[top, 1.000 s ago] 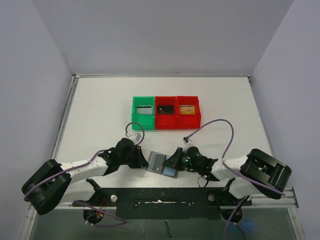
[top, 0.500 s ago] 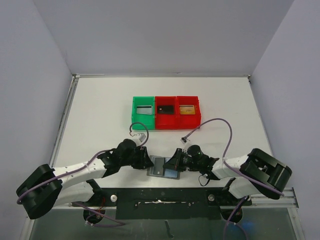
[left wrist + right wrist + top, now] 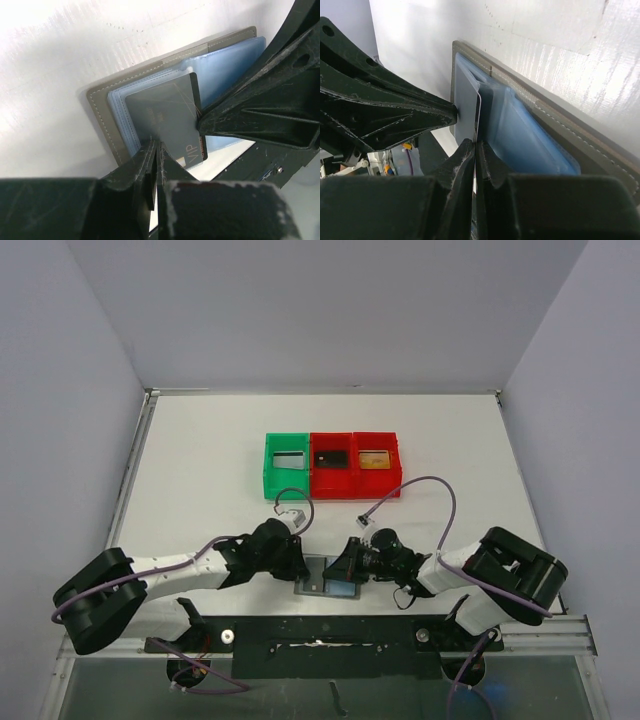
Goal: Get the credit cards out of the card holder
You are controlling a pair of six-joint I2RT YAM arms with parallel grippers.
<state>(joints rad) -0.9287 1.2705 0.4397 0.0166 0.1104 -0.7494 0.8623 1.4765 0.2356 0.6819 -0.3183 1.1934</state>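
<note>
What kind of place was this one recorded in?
Most likely a lab test cell, not a home or shop: a white table boxed in by plain walls, a left arm and right arm bolted to a black rail at its near edge, and green and red bins.

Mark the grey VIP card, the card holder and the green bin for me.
grey VIP card (image 3: 165, 120): left wrist view, middle of its face.
card holder (image 3: 98, 107): left wrist view, stitched outer cover.
green bin (image 3: 285, 486): top external view, near wall.
</note>
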